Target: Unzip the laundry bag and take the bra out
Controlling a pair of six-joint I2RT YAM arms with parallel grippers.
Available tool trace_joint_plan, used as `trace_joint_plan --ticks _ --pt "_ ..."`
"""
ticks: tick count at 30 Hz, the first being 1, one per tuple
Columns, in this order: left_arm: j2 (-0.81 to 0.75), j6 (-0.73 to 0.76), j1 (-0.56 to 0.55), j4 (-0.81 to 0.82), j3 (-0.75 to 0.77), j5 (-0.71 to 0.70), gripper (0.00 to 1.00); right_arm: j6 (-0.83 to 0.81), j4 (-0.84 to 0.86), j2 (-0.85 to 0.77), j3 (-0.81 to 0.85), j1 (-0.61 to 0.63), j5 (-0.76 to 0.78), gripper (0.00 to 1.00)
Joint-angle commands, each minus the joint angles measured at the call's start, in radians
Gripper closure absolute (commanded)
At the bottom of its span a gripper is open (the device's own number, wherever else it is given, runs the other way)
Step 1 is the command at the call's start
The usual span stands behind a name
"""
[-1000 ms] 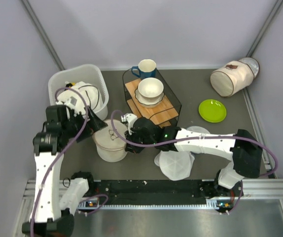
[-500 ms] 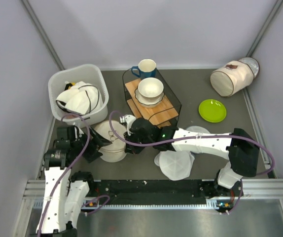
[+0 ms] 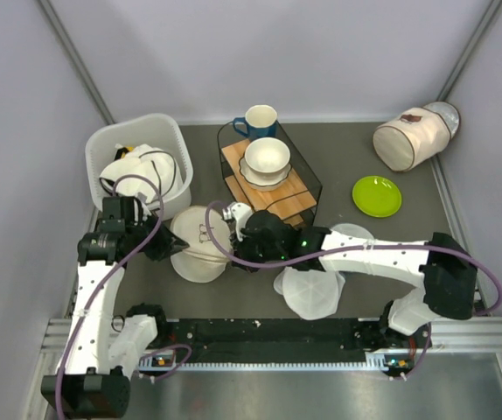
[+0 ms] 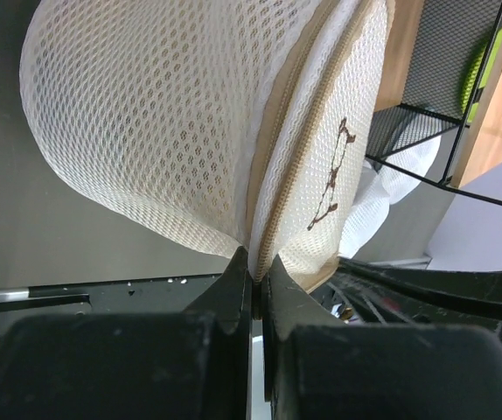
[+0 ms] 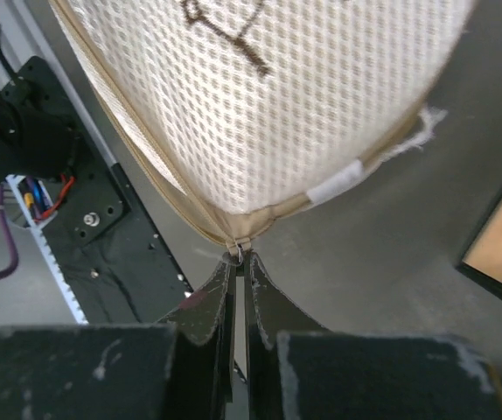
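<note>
my left claw (image 4: 256,273) pinches the laundry bag (image 4: 172,131) rim, right claw (image 5: 239,260) its zip pull (image 5: 235,253) (tiny); a tug could slip it free.

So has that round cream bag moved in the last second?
Yes. The laundry bag has tipped up, its far edge now closer to the white basket, pinched by the left gripper and right gripper.

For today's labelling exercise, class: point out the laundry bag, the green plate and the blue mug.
laundry bag (image 3: 195,261), top view, on its mesh face.
green plate (image 3: 377,196), top view, at its centre.
blue mug (image 3: 261,119), top view, inside its mouth.
</note>
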Motion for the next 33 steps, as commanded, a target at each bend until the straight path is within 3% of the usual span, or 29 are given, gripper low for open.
trace_joint_plan --ticks 1,7,10,13,18,22,23,25,27,29,33 --pt "0.047 0.116 0.008 0.037 0.080 -0.092 1.00 -0.084 -0.094 -0.077 -0.046 -0.030 0.094 1.00" --pt "0.100 0.173 0.008 0.076 0.103 -0.023 1.00 -0.070 -0.094 -0.072 -0.011 -0.030 0.093 0.98" --pt "0.121 0.193 0.008 0.080 0.097 0.046 1.00 -0.068 -0.096 -0.089 0.011 -0.030 0.082 0.70" --pt "0.127 0.196 0.010 0.085 0.079 0.060 1.00 -0.076 -0.090 -0.136 0.040 -0.030 0.032 0.61" --pt "0.112 0.202 0.008 0.097 0.063 0.087 1.00 -0.072 -0.068 -0.172 0.096 -0.028 0.007 0.60" --pt "0.092 0.216 0.010 0.129 0.051 0.129 0.99 -0.061 -0.057 -0.105 0.193 -0.030 0.033 0.60" --pt "0.092 0.220 0.008 0.132 0.052 0.137 0.75 -0.058 -0.057 -0.068 0.208 -0.030 0.035 0.59" --pt "0.083 0.246 0.008 0.119 0.084 0.108 0.42 -0.041 -0.056 -0.042 0.251 -0.030 0.029 0.58" --pt "0.075 0.266 0.008 0.076 0.120 0.045 0.17 -0.032 -0.051 -0.006 0.274 -0.030 0.019 0.53" --pt "0.069 0.263 0.011 0.054 0.167 -0.079 0.12 -0.027 -0.053 0.020 0.311 -0.030 0.016 0.52" --pt "0.098 0.251 0.019 0.024 0.213 -0.132 0.12 -0.021 -0.063 0.086 0.374 -0.027 -0.005 0.48"
